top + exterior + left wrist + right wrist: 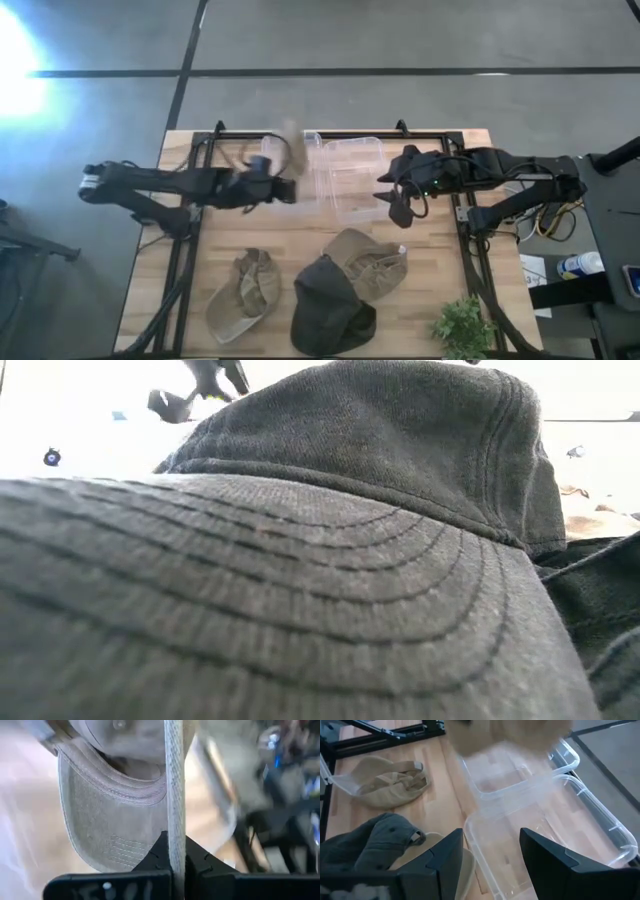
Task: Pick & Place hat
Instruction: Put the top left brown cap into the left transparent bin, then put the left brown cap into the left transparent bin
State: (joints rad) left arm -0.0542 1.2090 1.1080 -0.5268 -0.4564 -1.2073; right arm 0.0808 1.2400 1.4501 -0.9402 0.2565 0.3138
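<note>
A tan cloth cap hangs from the left gripper, whose two dark fingers are pinched tight on the strap at its back; in the high view it shows only as a blurred tan shape above the left rim of the clear plastic bins, so it is lifted off the table. The pale wooden table carries three more hats near its front edge: a dark grey cap in the middle, a khaki cap touching it on the right, and a second khaki cap apart on the left. Two clear plastic bins stand side by side at the table's back centre, and a small green plant sits at the front right corner.

The grip is only on a thin strap of cloth, so I judge the cap could slip out or swing as the arm travels, and the loose crown might catch on the bin rim and drape over it instead of dropping inside.

The left arm reaches level across from the table's left side toward the bins. The right gripper hovers just beside the bins' right edge, its fingers partly open and holding nothing.
</note>
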